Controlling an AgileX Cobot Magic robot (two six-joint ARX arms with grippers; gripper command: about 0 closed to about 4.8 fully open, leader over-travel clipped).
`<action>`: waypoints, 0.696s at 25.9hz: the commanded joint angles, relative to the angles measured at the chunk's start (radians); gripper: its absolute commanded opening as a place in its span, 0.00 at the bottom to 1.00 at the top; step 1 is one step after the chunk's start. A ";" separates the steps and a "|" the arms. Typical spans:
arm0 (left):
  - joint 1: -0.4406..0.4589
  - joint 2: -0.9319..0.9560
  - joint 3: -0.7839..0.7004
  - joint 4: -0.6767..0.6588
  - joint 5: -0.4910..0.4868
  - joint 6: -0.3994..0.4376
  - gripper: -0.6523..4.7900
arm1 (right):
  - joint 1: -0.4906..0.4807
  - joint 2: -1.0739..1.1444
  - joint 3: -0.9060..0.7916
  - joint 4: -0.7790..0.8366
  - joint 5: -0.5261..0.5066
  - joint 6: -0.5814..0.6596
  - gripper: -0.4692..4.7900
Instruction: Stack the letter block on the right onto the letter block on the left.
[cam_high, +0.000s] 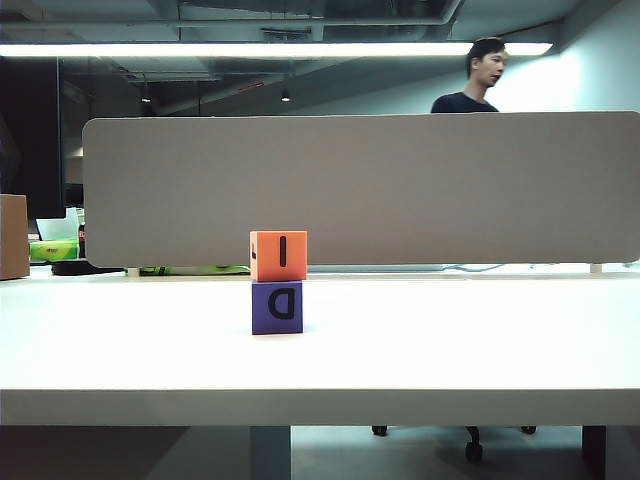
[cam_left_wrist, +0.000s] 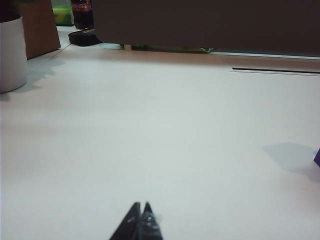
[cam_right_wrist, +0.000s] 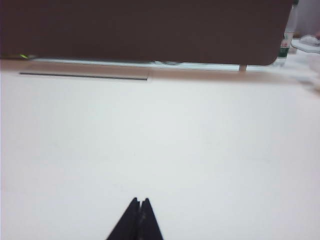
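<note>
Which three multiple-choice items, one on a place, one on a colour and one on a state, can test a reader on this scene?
1. Where is the orange block?
A. on the purple block
B. beside it
C. under it

2. What colour is the table?
A. black
B. white
C. green

3. How is the right claw?
A. open
B. shut on a block
C. shut, empty

Key: 1 A, it rests on top; 2 B, the bare top is white; 3 C, its tips meet over bare table, like the left claw.
</note>
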 joint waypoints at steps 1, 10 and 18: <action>-0.001 0.000 0.005 0.008 0.000 0.003 0.11 | 0.006 -0.002 -0.003 -0.040 0.000 0.031 0.08; -0.001 0.000 0.005 0.008 0.000 0.003 0.11 | 0.044 -0.002 -0.003 -0.061 0.000 0.066 0.08; -0.001 0.000 0.005 0.008 0.000 0.003 0.11 | 0.043 -0.002 -0.003 -0.061 0.000 0.066 0.08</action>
